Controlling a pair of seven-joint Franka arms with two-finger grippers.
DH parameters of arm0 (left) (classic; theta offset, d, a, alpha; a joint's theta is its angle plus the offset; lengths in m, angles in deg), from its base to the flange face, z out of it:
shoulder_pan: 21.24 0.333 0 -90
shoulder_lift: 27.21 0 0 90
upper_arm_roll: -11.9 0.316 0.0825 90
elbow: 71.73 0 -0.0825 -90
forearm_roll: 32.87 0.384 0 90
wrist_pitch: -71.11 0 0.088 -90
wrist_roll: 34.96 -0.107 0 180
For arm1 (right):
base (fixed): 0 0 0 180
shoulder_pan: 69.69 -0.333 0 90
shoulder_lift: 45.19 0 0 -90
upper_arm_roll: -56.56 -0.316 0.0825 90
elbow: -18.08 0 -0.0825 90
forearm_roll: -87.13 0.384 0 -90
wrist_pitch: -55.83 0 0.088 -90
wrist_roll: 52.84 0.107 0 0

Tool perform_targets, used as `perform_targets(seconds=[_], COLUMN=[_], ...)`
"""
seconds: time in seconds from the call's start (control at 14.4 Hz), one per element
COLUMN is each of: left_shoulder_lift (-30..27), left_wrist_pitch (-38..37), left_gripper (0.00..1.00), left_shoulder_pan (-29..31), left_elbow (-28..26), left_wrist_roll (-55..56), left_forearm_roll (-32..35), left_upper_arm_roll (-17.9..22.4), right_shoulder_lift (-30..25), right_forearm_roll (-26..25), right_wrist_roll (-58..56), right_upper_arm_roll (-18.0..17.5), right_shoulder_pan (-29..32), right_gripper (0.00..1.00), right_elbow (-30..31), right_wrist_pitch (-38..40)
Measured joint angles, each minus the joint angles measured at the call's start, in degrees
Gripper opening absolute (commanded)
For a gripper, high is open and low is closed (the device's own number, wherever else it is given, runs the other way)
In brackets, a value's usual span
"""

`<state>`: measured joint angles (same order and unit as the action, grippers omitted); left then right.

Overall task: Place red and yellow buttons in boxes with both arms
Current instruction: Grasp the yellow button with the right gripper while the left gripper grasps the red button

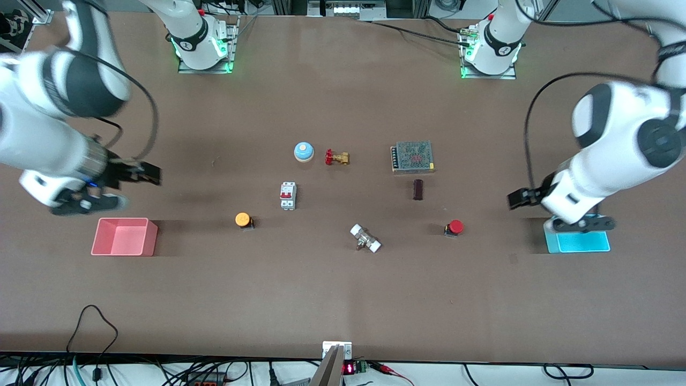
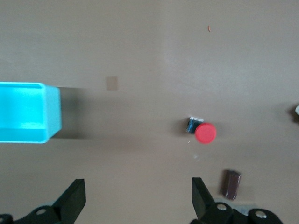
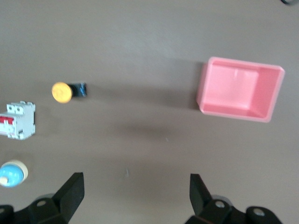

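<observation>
The yellow button lies on the table between the pink box and a circuit breaker. The red button lies toward the left arm's end, some way from the cyan box. My right gripper hangs open and empty over the table beside the pink box. Its wrist view shows the open gripper, the yellow button and the pink box. My left gripper hangs open and empty over the table beside the cyan box. Its wrist view shows the open gripper, the red button and the cyan box.
In the middle of the table stand a blue-domed bell, a brass valve with a red handle, a white circuit breaker, a metal-mesh power supply, a small dark block and a metal fitting with white ends.
</observation>
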<state>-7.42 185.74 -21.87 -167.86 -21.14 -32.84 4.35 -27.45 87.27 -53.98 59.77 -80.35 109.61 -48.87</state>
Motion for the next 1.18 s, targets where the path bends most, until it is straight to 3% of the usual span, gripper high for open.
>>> perform_targets(seconds=[0.63,0.97,1.18], left_shoulder_lift=[13.7,17.0,17.1], left_wrist_pitch=[13.1,14.1,14.1], left_gripper=[1.0,1.0,0.88], left_shoulder_pan=[-7.5,-10.6,-10.6], left_elbow=[0.0,0.0,0.1], left_wrist_roll=[13.2,19.7,19.8], left_forearm_roll=[0.1,5.7,6.1], left_upper_arm_roll=[0.0,0.1,0.5], right_shoulder_lift=[11.8,16.4,18.9], right_forearm_roll=[2.0,2.0,2.0], right_wrist_roll=[9.9,12.0,12.3], right_upper_arm_roll=[-0.2,-0.2,0.0], right_shoulder_pan=[-9.4,-11.7,-11.7], right_gripper=[1.0,1.0,1.0], right_elbow=[-0.1,-1.2,-1.5], right_wrist_pitch=[-12.0,-14.6,-16.9])
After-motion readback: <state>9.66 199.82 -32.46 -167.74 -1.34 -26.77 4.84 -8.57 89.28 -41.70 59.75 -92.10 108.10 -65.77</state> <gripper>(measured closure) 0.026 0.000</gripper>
